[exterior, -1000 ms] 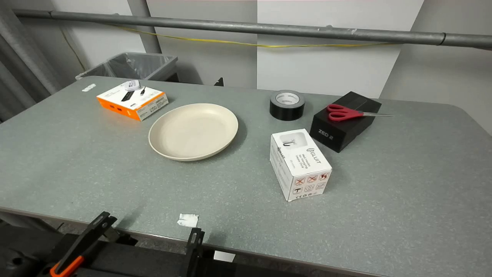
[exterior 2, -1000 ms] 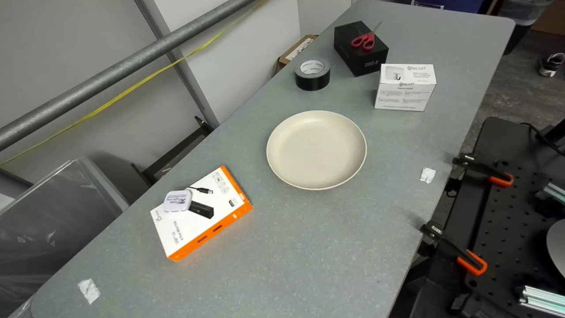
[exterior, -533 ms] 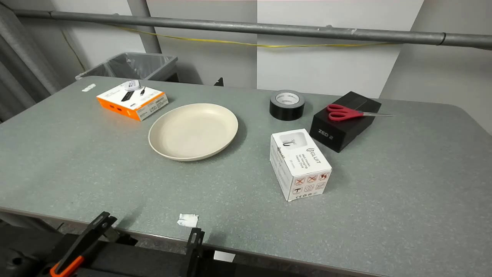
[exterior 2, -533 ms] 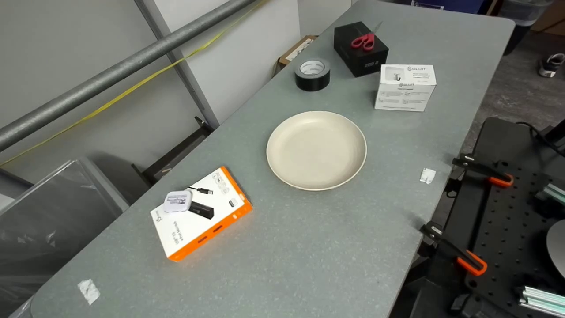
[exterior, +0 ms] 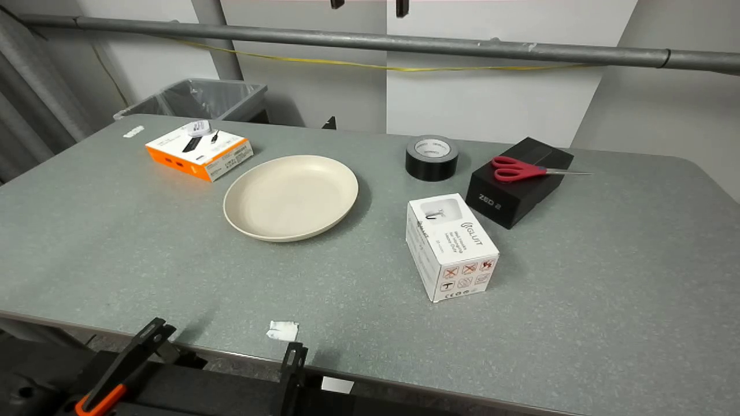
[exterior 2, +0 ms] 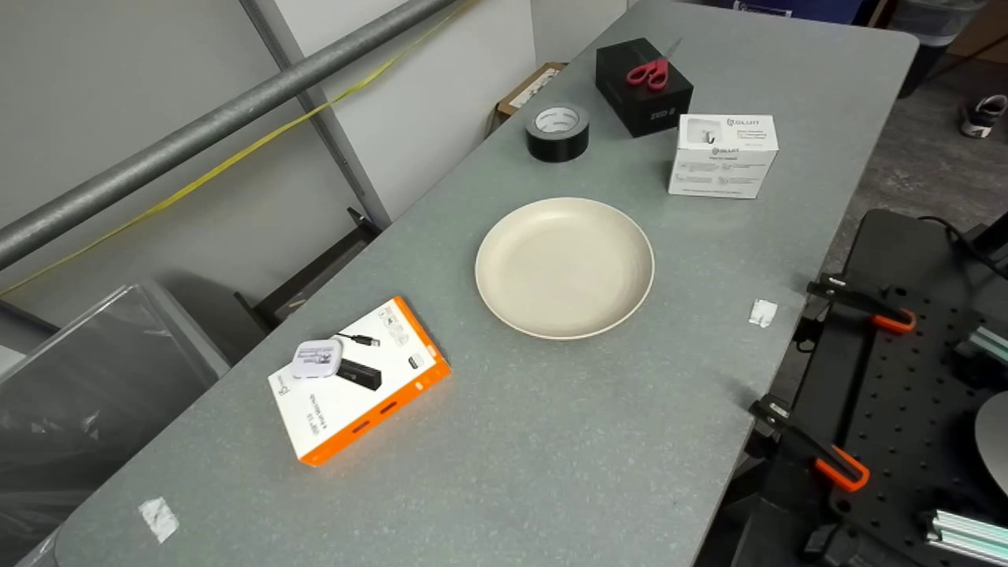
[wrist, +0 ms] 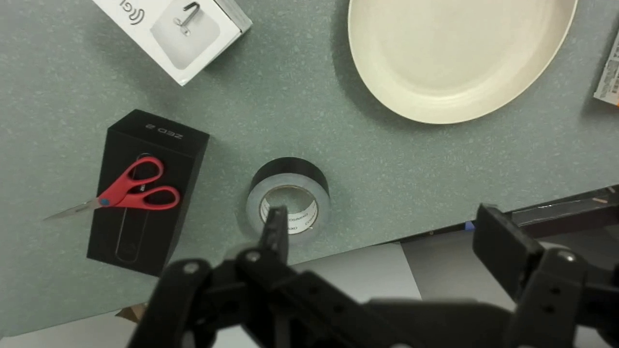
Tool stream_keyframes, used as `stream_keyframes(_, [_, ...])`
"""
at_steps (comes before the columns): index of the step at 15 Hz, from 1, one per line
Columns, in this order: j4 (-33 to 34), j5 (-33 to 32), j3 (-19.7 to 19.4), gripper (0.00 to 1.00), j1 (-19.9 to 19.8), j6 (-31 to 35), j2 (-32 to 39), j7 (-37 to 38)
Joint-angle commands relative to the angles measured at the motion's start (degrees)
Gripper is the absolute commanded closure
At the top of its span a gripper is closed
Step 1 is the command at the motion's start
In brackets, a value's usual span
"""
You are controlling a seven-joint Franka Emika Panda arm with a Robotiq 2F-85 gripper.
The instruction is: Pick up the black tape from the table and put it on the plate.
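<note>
The black tape [exterior: 431, 167] lies flat on the grey table [exterior: 347, 283], to the right of the beige plate [exterior: 291, 198]. In an exterior view the tape [exterior 2: 557, 146] sits behind the plate [exterior 2: 565, 268] on the table [exterior 2: 551, 441]. In the wrist view the tape [wrist: 290, 166] shows behind one finger, which covers part of its hole; the plate [wrist: 454, 106] is cut off at the top. My gripper [wrist: 382, 215] is open and empty, high above the table. Only its fingertips [exterior: 370, 6] show at the top edge of an exterior view.
A black box [exterior: 503, 196] with red scissors [exterior: 514, 170] stands right of the tape. A white box [exterior: 451, 248] stands in front of the tape. An orange-white box [exterior: 199, 151] lies left of the plate. A grey pipe [exterior: 347, 40] runs behind the table.
The gripper's fingertips have come into view at the top edge of an exterior view. The tape, the plate and the boxes have not moved.
</note>
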Motion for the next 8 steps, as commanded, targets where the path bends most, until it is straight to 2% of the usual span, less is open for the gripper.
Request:
stream_keyframes(1, [10.70, 5.38, -0.33, 0.00, -0.12, -0.13, 14.59, -0.97])
stream_keyframes(5, [20.59, 4.32, 0.20, 0.00, -0.52, 0.89, 28.34, 1.16])
stream_keyframes(8, [27.17, 3.10, -0.26, 0.00, -0.28, 0.67, 35.82, 3.59])
